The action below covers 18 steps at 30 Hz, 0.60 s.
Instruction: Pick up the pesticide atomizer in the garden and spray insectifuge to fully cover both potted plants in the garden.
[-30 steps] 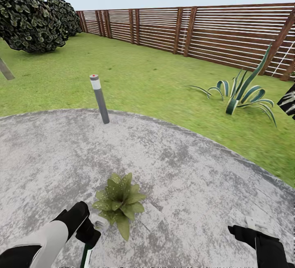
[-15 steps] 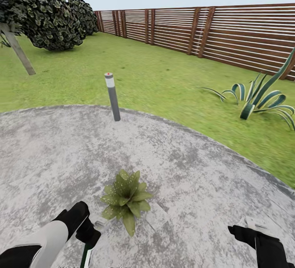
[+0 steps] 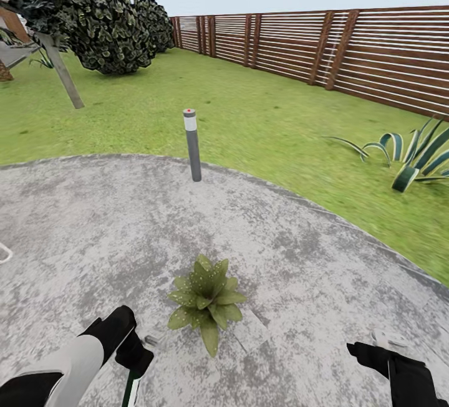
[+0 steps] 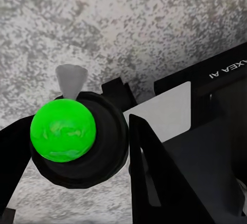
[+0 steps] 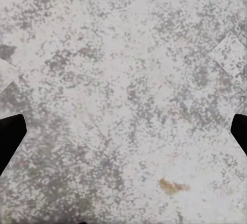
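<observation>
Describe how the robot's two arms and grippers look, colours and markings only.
In the head view, the left arm has a pale grey shell between black sections, ending in a black wrist. The right arm is black with a small pale part near its gripper. The left wrist view shows black housing with white lettering and a pale panel.

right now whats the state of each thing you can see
potted plant: upright on the patio, untouched
pesticide atomizer: held in the left gripper, nozzle toward the paving
right gripper: open, holding nothing
bollard lamp: upright at the patio's edge
</observation>
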### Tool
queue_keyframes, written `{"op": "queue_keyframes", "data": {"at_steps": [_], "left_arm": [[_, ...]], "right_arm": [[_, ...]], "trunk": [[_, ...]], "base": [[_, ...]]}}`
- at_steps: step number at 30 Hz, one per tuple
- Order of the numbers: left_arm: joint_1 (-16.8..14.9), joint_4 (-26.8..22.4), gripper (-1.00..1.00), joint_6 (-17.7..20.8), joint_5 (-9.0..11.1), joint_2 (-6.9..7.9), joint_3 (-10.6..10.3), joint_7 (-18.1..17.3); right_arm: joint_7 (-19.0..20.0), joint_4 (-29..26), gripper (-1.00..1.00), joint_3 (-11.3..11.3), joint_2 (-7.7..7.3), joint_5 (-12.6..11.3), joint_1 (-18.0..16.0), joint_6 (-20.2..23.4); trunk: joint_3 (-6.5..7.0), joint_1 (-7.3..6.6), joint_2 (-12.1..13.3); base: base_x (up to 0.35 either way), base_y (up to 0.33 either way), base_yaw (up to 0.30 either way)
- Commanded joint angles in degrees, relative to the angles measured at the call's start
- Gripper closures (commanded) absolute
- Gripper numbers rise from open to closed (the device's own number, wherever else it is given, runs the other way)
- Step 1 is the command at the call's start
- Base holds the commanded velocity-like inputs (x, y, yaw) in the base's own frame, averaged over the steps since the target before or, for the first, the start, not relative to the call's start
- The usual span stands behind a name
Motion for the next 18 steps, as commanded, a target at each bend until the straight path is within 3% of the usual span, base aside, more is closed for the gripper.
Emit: {"op": "queue_keyframes", "data": {"at_steps": [1, 18], "left_arm": [[0.0, -0.1, 1.0, 0.2, -0.5, 0.01, 0.2, -0.4], [0.0, -0.1, 1.0, 0.2, -0.5, 0.04, 0.1, -0.4]], "right_arm": [[0.5, -0.1, -1.0, -0.2, 0.03, 0.5, -0.1, 0.1], [0.5, -0.1, -1.0, -0.2, 0.03, 0.5, -0.1, 0.1]], "trunk": [[-0.04, 0.0, 0.0], [-0.04, 0.0, 0.0]], "base": [[0.0, 0.0, 0.026], [0.0, 0.0, 0.002]]}}
